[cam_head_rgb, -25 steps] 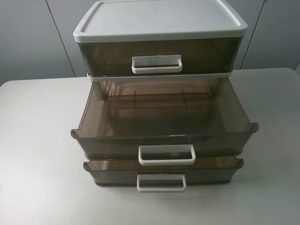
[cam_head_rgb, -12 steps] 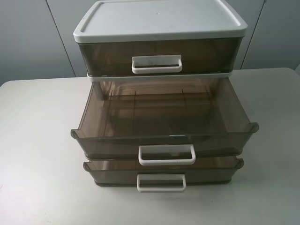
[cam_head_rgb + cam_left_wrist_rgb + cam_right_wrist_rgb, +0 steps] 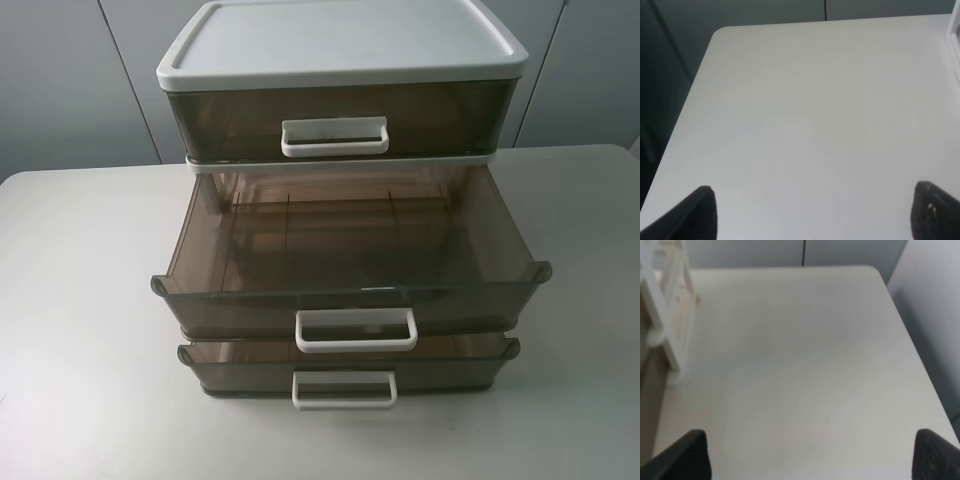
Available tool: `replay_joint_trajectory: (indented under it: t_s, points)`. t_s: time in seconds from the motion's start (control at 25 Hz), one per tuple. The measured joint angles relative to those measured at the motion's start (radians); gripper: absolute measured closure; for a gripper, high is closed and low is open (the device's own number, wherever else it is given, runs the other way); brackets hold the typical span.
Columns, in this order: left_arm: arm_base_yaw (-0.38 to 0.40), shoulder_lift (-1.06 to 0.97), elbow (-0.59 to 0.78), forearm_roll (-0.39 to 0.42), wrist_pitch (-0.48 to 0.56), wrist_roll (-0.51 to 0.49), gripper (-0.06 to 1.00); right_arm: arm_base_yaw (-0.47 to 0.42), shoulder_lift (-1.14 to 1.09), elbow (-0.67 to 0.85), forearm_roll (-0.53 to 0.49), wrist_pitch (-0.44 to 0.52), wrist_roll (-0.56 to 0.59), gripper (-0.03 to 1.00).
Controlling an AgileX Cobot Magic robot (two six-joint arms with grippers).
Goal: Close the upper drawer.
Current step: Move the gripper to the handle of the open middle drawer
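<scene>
A three-drawer unit (image 3: 340, 45) with a white lid stands on the table. The upper drawer (image 3: 350, 290), the middle tier of smoky-brown plastic, is pulled far out and looks empty; its white loop handle (image 3: 356, 329) faces the front. Neither gripper shows in the exterior high view. In the left wrist view my left gripper (image 3: 812, 210) is open over bare table, its dark fingertips (image 3: 700, 212) wide apart. In the right wrist view my right gripper (image 3: 810, 455) is open too, over bare table, with the unit's white frame (image 3: 667, 315) at the side.
The top-tier drawer (image 3: 335, 120) is shut, with a scuffed handle. The lowest drawer (image 3: 345, 365) sticks out a little. The white table (image 3: 80, 300) has rounded corners, with its edges near both grippers and grey wall panels behind.
</scene>
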Motion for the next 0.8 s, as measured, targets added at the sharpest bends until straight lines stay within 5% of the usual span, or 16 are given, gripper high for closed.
replay_joint_trajectory:
  t_s: [0.32, 0.8]
  points:
    - [0.0, 0.0, 0.0, 0.0, 0.0, 0.0, 0.2, 0.231, 0.396, -0.114, -0.126, -0.169, -0.004, 0.35]
    - [0.0, 0.0, 0.0, 0.0, 0.0, 0.0, 0.2, 0.697, 0.704, -0.188, -0.018, -0.398, -0.062, 0.35]
